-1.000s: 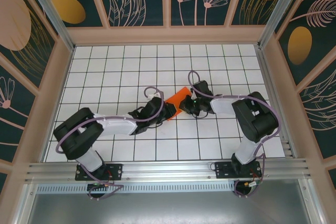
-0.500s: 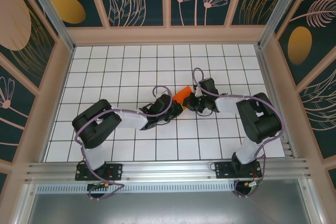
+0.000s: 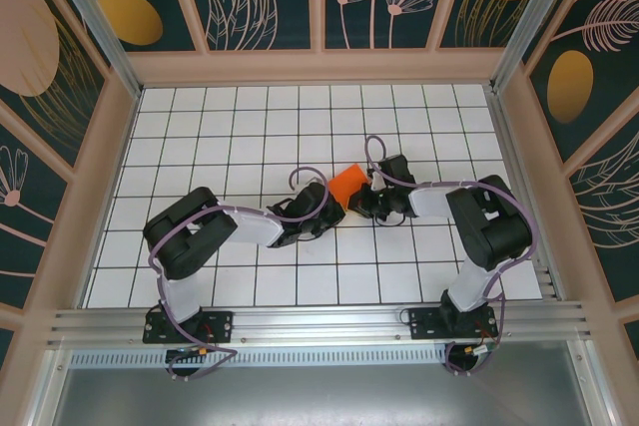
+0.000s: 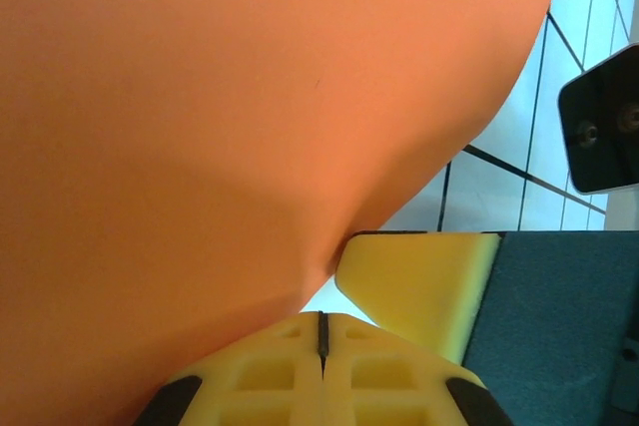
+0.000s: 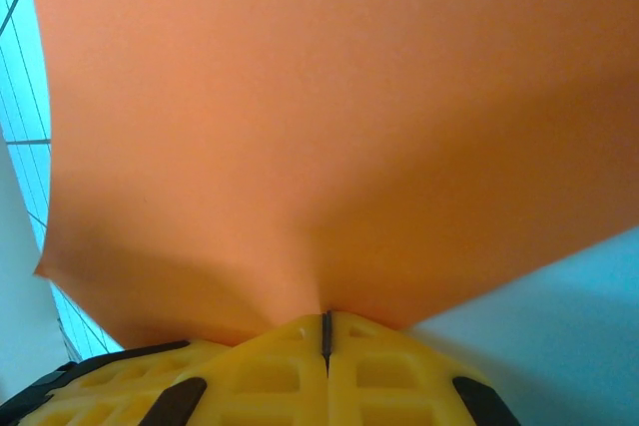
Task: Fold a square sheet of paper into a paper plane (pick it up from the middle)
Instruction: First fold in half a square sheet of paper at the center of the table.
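Note:
The square sheet of paper [image 3: 348, 184] is bright orange and stands bunched up off the white grid at the table's middle, between both grippers. My left gripper [image 3: 335, 208] reaches in from the left and my right gripper [image 3: 361, 203] from the right, tips almost touching. In the left wrist view the sheet [image 4: 250, 97] curves down to my shut left gripper [image 4: 321, 318], with the right gripper's yellow pad [image 4: 419, 286] just beyond. In the right wrist view the sheet [image 5: 349, 97] puckers into my shut right gripper [image 5: 325, 316].
White grid tiles [image 3: 250, 127] cover the table inside wooden-framed patterned walls [image 3: 319, 65]. An aluminium rail [image 3: 319, 326] runs along the near edge by the arm bases. Purple cables loop over both forearms near the paper.
The sheet lay flatter and wider one second ago; it is now drawn up into a smaller bunch. Both grippers have shut and come closer together, and the left arm's elbow has swung right.

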`<state>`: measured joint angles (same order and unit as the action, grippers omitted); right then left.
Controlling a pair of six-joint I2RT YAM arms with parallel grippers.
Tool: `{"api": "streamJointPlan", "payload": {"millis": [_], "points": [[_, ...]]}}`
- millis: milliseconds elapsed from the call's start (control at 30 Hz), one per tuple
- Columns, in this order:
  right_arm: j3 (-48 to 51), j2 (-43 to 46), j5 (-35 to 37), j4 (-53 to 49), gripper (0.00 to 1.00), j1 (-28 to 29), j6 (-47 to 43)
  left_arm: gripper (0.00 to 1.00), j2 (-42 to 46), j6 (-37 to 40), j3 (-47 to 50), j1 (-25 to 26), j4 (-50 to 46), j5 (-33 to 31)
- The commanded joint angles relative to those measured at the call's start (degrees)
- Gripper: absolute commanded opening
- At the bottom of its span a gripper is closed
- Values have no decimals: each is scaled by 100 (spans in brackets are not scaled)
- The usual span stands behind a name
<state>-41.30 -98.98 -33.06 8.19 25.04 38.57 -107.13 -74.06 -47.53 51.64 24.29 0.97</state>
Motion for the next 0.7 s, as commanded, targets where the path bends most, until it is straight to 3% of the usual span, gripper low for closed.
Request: {"api": "streamJointPlan", "payload": {"millis": [0,400,667], "points": [[91,-102,-46,149,0,-53,-166,0,-161,-146,-133,-34,-281,-84],[-28,33,-184,242,0,-60,-235,0,-181,-121,-247,-33,-328,-14],[-265,-322,-22,17,0,-60,-307,0,60,21,-169,-33,-47,-15]]}}
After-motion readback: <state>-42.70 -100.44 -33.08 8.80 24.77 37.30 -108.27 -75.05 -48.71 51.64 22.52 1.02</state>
